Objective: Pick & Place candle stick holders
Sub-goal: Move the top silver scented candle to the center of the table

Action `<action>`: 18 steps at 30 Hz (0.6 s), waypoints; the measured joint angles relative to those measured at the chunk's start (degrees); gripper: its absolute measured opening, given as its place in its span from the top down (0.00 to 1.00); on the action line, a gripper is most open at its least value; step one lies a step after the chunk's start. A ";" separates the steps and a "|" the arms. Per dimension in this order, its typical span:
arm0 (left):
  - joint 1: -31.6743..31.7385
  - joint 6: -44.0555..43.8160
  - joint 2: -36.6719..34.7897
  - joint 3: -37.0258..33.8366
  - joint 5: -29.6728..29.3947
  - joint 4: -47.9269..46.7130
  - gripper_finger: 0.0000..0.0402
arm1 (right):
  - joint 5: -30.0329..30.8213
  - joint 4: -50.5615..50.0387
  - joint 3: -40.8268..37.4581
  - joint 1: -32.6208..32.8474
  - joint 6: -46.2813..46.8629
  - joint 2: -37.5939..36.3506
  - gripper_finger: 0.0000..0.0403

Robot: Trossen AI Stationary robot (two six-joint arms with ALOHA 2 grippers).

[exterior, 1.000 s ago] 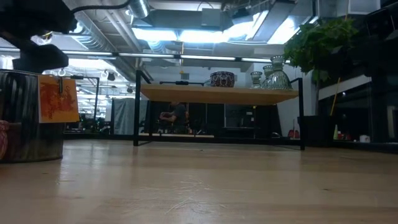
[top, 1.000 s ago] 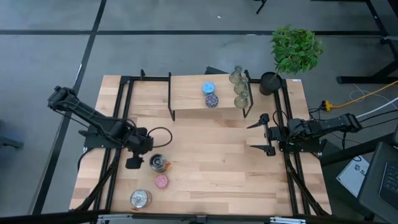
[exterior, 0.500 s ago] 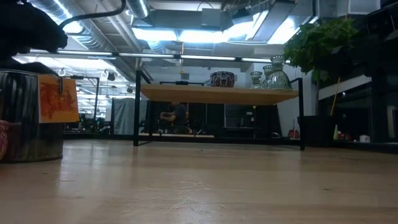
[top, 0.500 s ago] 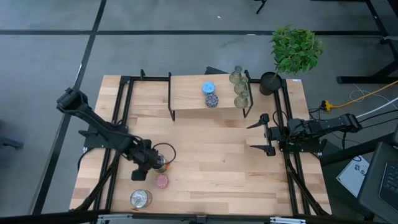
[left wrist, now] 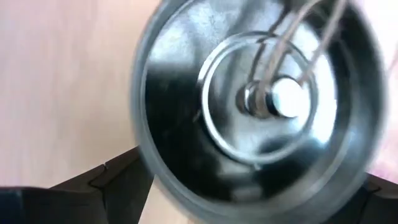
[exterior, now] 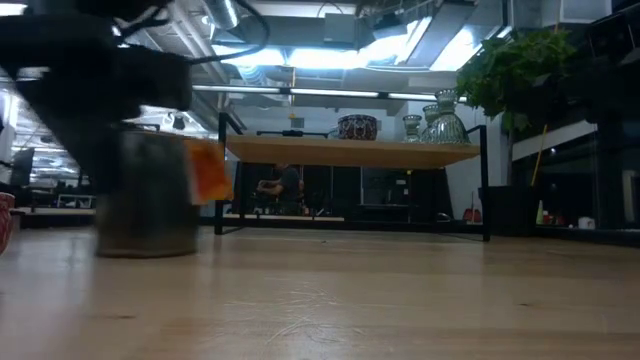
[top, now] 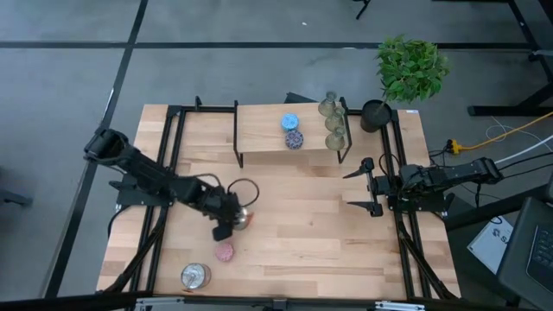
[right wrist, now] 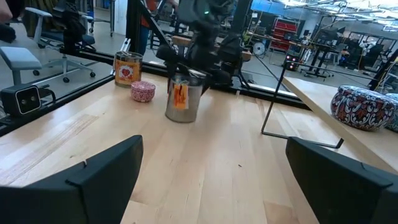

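My left gripper [top: 235, 221] is shut on a silvery candle stick holder [top: 243, 218] with an orange label [exterior: 208, 172], left of the table's middle. A pink holder [top: 225, 251] and a second silvery holder [top: 195, 276] stand on the table nearer the front edge. A blue holder [top: 289, 122], a purple-speckled one [top: 295, 138] and three pale green glass ones [top: 333, 121] stand on the raised shelf [top: 259, 134]. My right gripper [top: 363, 186] waits open and empty at the table's right side. My left gripper pinches the silvery holder's outer wall [left wrist: 144, 177] between its two fingers, one finger [left wrist: 115, 183] on each side, near the rim. The fingers come from above, pointing down over the open top. The holder stands upright; I cannot tell whether its base is on the table or just above it.
A black plant pot [top: 374, 114] with a green plant [top: 411, 66] stands at the far right corner. The shelf's black metal legs [top: 236, 142] stand on the table's far half. Bare wood lies between the two grippers [top: 302, 216].
My left gripper has gone toward the table's right edge, closed around the silvery holder, and carried it toward the right and a little toward the far edge. The holder has stayed upright.
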 joint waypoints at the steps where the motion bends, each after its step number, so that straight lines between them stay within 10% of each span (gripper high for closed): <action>1: 1.32 0.75 0.00 0.00 0.00 1.68 0.16 | 0.00 0.00 0.00 -0.01 0.00 0.00 0.01; 18: 13.58 14.81 -0.04 1.59 -1.80 19.33 0.16 | 0.00 -0.01 0.00 -0.01 0.00 0.00 0.01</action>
